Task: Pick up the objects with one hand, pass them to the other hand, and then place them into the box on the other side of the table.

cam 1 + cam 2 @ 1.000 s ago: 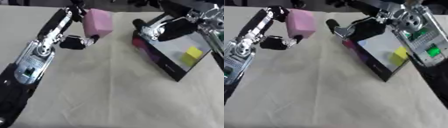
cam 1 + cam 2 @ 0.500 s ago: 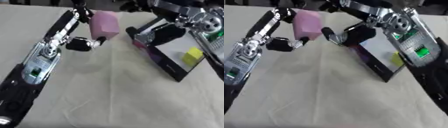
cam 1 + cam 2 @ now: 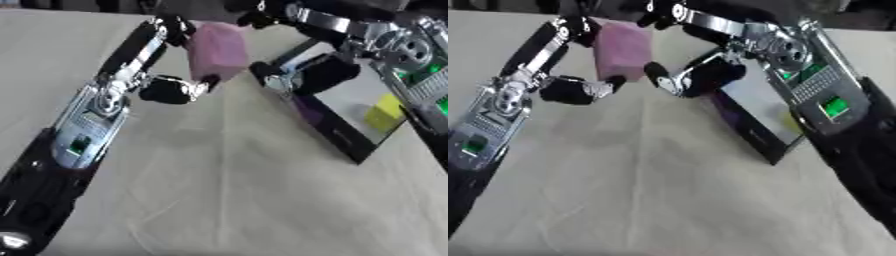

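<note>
Left hand (image 3: pixel 179 87) clamped on a pink block (image 3: pixel 216 51), probably light and squashy foam; right hand (image 3: pixel 684 80), fingers spread, should grasp its free flat sides.

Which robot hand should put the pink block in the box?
Probably the right hand: it is beside the box, reaching toward the pink block that the left hand holds.

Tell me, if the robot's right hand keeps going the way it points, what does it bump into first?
Most likely the pink block held in the left hand. The right hand reaches leftward toward it with only a small gap between, though depth is hard to judge.
</note>
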You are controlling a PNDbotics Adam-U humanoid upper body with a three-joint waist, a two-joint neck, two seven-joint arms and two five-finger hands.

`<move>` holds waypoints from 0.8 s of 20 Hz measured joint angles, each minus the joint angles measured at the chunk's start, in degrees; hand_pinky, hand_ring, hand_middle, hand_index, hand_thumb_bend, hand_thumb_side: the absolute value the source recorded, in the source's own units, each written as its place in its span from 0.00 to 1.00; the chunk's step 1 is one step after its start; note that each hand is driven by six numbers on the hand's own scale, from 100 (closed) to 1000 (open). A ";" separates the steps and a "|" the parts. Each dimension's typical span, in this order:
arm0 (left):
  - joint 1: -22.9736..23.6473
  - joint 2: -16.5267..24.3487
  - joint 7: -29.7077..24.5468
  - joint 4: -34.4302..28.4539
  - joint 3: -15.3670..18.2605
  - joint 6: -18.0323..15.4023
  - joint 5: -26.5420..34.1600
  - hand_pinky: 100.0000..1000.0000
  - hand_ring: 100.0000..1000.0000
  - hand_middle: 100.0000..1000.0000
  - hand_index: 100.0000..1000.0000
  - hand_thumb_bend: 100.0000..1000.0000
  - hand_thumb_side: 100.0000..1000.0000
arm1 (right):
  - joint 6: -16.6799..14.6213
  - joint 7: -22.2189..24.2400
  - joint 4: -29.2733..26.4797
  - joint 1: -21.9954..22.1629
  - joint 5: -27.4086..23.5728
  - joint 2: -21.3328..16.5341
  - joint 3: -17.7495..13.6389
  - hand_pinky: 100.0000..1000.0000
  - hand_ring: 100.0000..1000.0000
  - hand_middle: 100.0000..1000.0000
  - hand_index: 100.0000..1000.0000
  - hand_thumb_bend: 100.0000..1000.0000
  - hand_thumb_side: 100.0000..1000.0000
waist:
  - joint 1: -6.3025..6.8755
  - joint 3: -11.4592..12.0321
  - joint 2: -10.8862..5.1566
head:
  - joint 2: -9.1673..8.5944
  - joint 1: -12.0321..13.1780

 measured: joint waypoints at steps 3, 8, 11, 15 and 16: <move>-0.19 -0.04 -0.10 0.00 -0.19 -0.09 -0.09 0.72 0.61 0.64 0.46 0.00 0.14 | -0.34 0.24 0.31 -0.13 1.22 0.06 0.00 0.94 0.93 0.99 1.00 0.00 0.00 | 0.00 0.04 0.00 | 0.00 0.00; -0.34 -0.49 -0.26 0.00 -0.39 -0.24 -0.16 0.72 0.61 0.64 0.46 0.00 0.14 | -0.74 0.05 0.65 -0.15 2.94 0.42 0.05 0.95 0.93 0.99 1.00 0.00 0.00 | 0.00 0.24 0.00 | 0.00 0.00; -0.36 -0.49 -0.34 -0.01 -0.59 -0.26 -0.16 0.72 0.61 0.64 0.46 0.00 0.13 | -1.32 -0.17 0.85 -0.15 4.00 0.42 0.31 0.95 0.94 0.99 1.00 0.00 0.02 | 0.00 0.31 0.00 | 0.00 -0.01; -0.41 -0.49 -0.46 -0.05 -0.71 -0.15 -0.16 0.71 0.61 0.64 0.46 0.00 0.13 | -2.11 -0.01 1.38 -0.15 4.75 0.43 0.50 0.97 0.95 1.00 1.00 0.00 0.09 | 0.00 0.36 0.00 | 0.00 -0.01; -0.42 -0.50 -0.49 -0.06 -0.72 -0.13 -0.16 0.71 0.61 0.64 0.46 0.00 0.13 | -2.26 0.13 1.39 -0.15 4.75 0.43 0.60 0.97 0.95 1.00 1.00 0.00 0.08 | 0.00 0.37 0.00 | 0.00 -0.01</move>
